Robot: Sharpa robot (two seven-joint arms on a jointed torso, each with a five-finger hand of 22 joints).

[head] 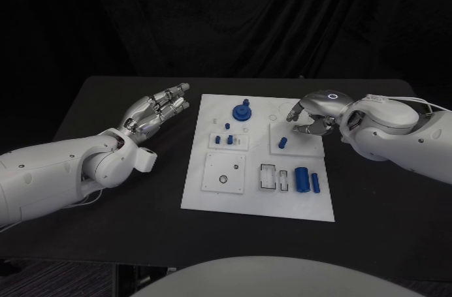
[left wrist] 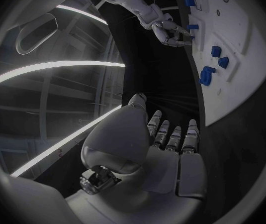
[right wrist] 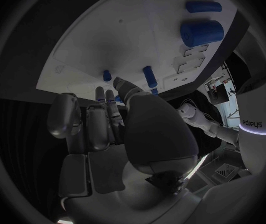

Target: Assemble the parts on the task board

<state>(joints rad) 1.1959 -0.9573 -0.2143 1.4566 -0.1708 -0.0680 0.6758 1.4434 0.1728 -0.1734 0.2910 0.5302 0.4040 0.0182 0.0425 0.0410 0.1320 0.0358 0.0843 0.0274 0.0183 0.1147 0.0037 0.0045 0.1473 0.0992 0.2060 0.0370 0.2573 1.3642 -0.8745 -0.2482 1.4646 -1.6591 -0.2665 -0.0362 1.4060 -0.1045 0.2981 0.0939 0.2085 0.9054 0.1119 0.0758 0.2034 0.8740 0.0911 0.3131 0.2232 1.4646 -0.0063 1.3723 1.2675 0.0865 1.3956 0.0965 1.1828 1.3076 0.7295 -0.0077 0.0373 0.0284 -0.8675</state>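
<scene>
Reaching out flat beside the task board (head: 256, 205), the left hand (head: 155, 111) has its fingers straight and apart and holds nothing. Blue parts (head: 243, 111) lie on the board between the hands. The right hand (head: 311, 119) curls down over the board's far corner; I cannot tell if it holds anything.

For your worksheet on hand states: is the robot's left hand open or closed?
Open: the left hand hovers beside the task board, fingers extended, holding nothing.
</scene>
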